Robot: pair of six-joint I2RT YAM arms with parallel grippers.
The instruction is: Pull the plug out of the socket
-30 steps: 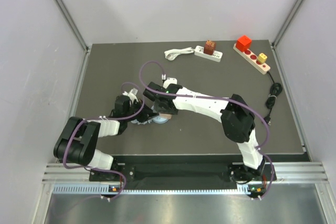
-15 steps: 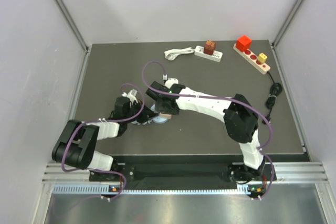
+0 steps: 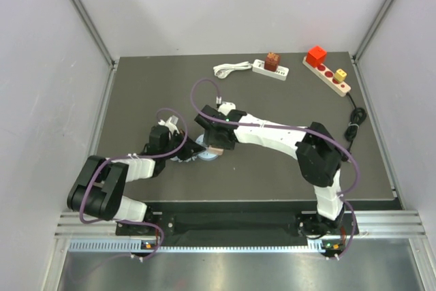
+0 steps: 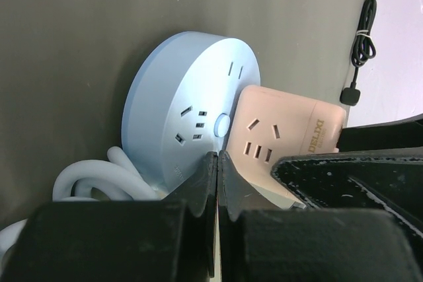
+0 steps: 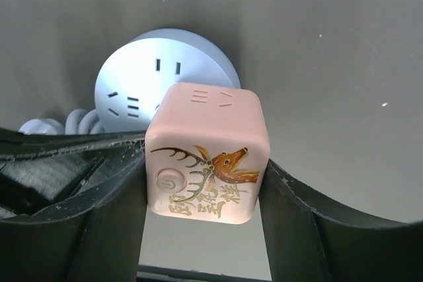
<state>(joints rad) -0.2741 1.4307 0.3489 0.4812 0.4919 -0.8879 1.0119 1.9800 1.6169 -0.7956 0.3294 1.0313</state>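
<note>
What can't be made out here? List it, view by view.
Both wrist views: pins hidden behind the pink plug itself; seated or free unclear.
Top view: round socket mostly under the right end effector.
Left wrist view: white cord cut off by the left end effector and frame edge.

One round blue socket point(image 4: 188, 100). Four plugs: pink cube plug point(image 5: 208, 153) against it; brown plug point(image 3: 272, 60), red plug point(image 3: 316, 54), yellow plug point(image 3: 340, 73) far beyond it. Two strips there: white strip point(image 3: 262, 67), beige strip point(image 3: 328, 78). One black cable point(image 3: 353, 125) right of it.
</note>
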